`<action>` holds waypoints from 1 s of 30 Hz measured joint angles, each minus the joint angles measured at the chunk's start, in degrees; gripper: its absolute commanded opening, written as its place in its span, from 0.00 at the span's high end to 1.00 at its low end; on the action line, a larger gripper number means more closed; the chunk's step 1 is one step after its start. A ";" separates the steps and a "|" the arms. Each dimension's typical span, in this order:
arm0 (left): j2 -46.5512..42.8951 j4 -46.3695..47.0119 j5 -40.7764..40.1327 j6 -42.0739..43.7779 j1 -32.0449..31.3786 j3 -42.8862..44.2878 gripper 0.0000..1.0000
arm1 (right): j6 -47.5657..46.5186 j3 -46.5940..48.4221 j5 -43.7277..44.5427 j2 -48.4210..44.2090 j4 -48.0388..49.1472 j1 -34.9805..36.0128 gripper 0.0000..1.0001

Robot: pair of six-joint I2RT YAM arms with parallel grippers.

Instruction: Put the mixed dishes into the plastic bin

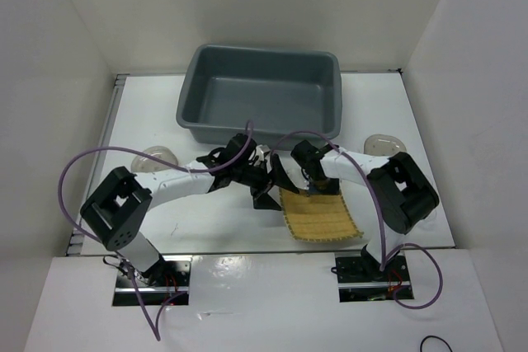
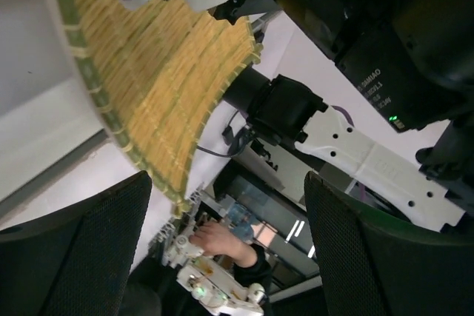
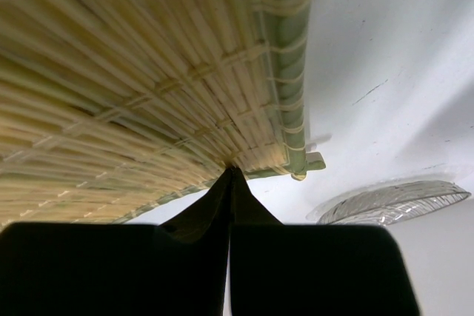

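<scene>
Right gripper is pinched closed on the edge of the mat, close to one corner; its two dark fingers meet with the woven strips caught at their tips. In the overhead view this gripper sits at the middle of the worktop, just in front of the bin.

Largest thing in view is the bin, dark grey, nothing showing inside, set at the far side of the worktop. It lies straight beyond the gripped edge, away from the arm bases.

Next is the mat, yellow. It stretches from the gripper back toward the right arm's base, so its held edge is the one nearest the bin. That edge is held low and the mat curves; the near part seems to be raised off the worktop.

Beside it, the left gripper is close to the same edge, fingers spread wide and holding nothing.

Smallest are two grey saucers: the left saucer and the right saucer, each well apart from the mat.

The left arm is likely the one to carry the mat forward.
</scene>
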 measured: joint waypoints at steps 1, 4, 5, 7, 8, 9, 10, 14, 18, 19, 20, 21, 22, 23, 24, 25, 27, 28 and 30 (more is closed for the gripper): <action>0.48 -0.04 0.11 -0.52 -0.15 0.52 0.11 | 0.00 0.00 -0.28 -0.15 0.02 -0.04 1.00; 2.12 -1.27 0.42 -1.18 -1.22 2.12 0.12 | 0.15 0.00 -1.51 -0.59 0.04 -0.28 1.00; 2.62 -2.58 0.66 -1.07 -1.75 2.93 0.12 | 0.15 0.00 -1.81 -0.68 0.07 -0.33 1.00; 2.95 -5.75 0.90 -0.35 -2.40 4.26 0.12 | 0.17 0.00 -2.40 -0.81 0.09 -0.37 1.00; 2.71 -7.89 0.98 0.52 -2.69 4.83 0.12 | 0.17 0.00 -2.64 -0.83 0.09 -0.37 1.00; 2.32 -9.57 1.07 0.98 -2.80 5.09 0.12 | 0.17 0.00 -2.80 -0.83 0.09 -0.37 1.00; 1.79 -11.41 1.05 1.73 -2.78 5.14 0.12 | 0.17 0.02 -2.91 -0.83 0.09 -0.37 1.00; -1.84 -17.51 1.01 3.04 -2.43 3.93 0.12 | 0.13 0.11 -3.61 -0.98 0.11 -0.92 1.00; -4.42 -21.97 0.79 3.74 -2.49 2.75 0.12 | 0.04 0.20 -4.90 -1.25 0.09 -1.77 1.00; -4.46 -22.51 0.70 3.63 -2.69 2.67 0.12 | 0.00 0.26 -5.14 -1.27 0.07 -1.95 1.00; -4.09 -22.56 0.72 3.48 -2.93 2.67 0.12 | -0.07 0.28 -5.38 -1.27 0.07 -2.12 1.00; -3.52 -22.43 0.81 3.39 -3.30 2.69 0.14 | -0.09 0.31 -5.62 -1.27 0.07 -2.23 1.00; -2.43 -22.60 1.11 3.30 -3.78 3.08 0.14 | -0.11 0.37 -5.81 -1.27 0.04 -2.34 1.00; -0.81 -22.82 1.40 3.23 -4.35 3.85 0.14 | -0.11 0.37 -5.86 -1.27 0.02 -2.36 1.00; 1.07 -23.15 1.49 3.23 -4.85 5.11 0.15 | -0.11 0.37 -5.86 -1.27 0.02 -2.36 1.00; 2.95 -23.17 1.51 3.21 -5.18 6.40 0.15 | -0.11 0.37 -5.88 -1.27 0.02 -2.45 1.00; 5.44 -22.82 1.57 2.89 -5.73 8.07 0.15 | -0.13 0.37 -6.29 -1.33 0.02 -2.73 1.00; 6.12 -22.53 1.64 2.12 -5.79 8.48 0.16 | -0.11 0.37 -6.60 -1.42 0.07 -2.99 1.00; 6.71 -21.03 1.62 0.26 -5.99 8.57 0.16 | -0.11 0.37 -7.21 -1.60 0.07 -3.43 1.00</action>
